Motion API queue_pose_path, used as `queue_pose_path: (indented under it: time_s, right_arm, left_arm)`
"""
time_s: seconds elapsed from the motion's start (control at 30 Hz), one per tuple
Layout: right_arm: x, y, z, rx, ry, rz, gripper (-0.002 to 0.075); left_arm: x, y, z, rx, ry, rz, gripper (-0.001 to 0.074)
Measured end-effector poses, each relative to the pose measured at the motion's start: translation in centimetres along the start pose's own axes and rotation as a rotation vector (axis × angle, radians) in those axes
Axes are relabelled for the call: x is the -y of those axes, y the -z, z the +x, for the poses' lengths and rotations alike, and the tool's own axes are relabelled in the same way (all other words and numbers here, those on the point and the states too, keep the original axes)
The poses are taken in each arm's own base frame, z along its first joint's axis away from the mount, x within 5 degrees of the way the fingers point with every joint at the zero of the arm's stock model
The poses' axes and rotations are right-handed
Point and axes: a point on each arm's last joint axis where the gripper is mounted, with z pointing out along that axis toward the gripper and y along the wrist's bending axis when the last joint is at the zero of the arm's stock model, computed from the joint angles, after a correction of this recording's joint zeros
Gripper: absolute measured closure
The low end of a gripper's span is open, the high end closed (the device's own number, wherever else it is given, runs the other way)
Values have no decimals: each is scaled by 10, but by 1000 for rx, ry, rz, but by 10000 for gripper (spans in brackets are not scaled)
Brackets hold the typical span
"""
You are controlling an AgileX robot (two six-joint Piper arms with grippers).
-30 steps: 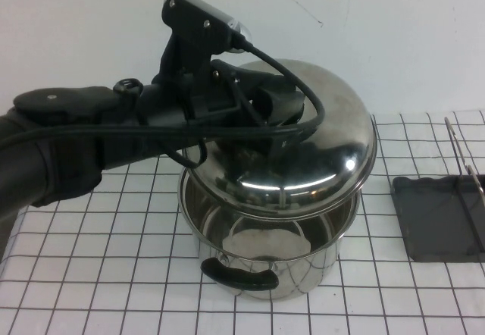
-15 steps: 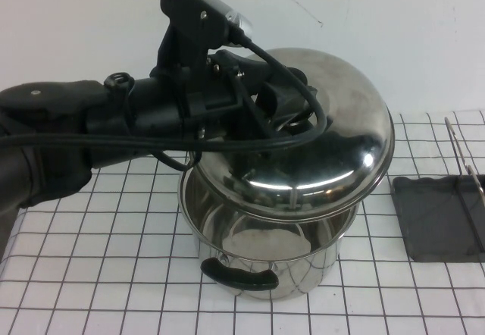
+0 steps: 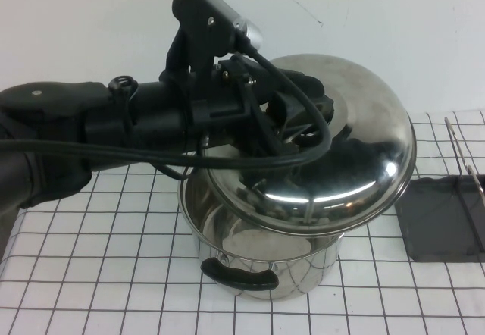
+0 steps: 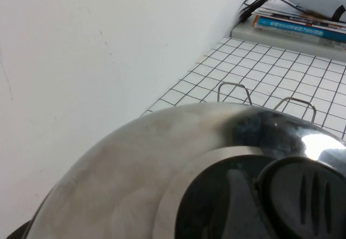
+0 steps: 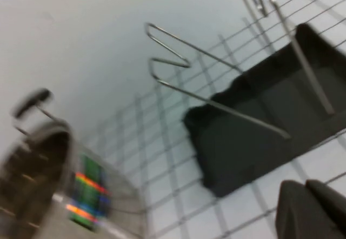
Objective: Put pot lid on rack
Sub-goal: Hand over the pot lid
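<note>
The shiny domed pot lid (image 3: 356, 145) hangs tilted above the open steel pot (image 3: 261, 263), overhanging its right side. My left gripper (image 3: 303, 119) is shut on the lid's black knob (image 4: 303, 196), reaching in from the left. The left wrist view shows the lid's dome (image 4: 135, 163) and, beyond it, the rack's wire loops (image 4: 235, 90). The rack (image 3: 464, 161), thin wire over a dark grey tray (image 3: 439, 221), stands at the table's right edge, apart from the lid. My right gripper (image 5: 305, 190) is shut and empty, low beside the tray (image 5: 259, 125) and the rack wires (image 5: 216, 82).
A white wall runs close behind the pot and rack. The pot's black handle (image 3: 239, 277) faces the front. Books and cables (image 4: 297, 17) lie at the far end of the gridded table cloth (image 3: 98, 274).
My left gripper has carried the lid to the right, toward the rack, and the lid now overhangs the pot's right side more.
</note>
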Motion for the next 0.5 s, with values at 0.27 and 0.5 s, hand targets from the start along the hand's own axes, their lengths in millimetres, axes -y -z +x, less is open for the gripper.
queue_pose_path:
  time_s: [0.27,0.5]
  right_arm:
    - [-10,1,-4,25,-325,-118,730]
    - [-12,1,2,-43,-245,-128,730]
  left_arm:
    - [0,0,0,-2,-4,2,400]
    - [1,0,0,-2,-2,3,400]
